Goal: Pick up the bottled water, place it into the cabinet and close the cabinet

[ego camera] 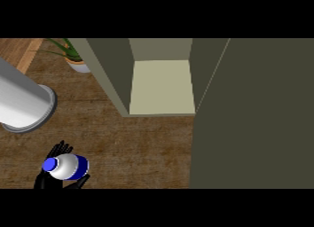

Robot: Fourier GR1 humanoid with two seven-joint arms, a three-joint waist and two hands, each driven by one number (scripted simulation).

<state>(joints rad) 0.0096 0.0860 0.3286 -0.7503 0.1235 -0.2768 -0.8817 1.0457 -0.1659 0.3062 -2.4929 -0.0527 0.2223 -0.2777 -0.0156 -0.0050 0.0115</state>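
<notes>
The bottled water point(69, 166) appears from above at the lower left as a white body with a blue cap and a blue band. My left hand point(49, 181) is open around it: black fingers show behind the bottle and the thumb curls in below it. The bottle hides most of the palm. The cabinet point(161, 86) stands open at the upper middle, with a pale bare shelf inside olive walls. Its door point(258, 115) is swung out and fills the right side of the view. The bottle is well to the left of the opening and nearer to me. My right hand is out of view.
A large grey-white cylinder point(15, 99) with a flanged base lies at the upper left on the wooden counter point(140, 146). A potted plant point(73, 55) stands just left of the cabinet's left wall.
</notes>
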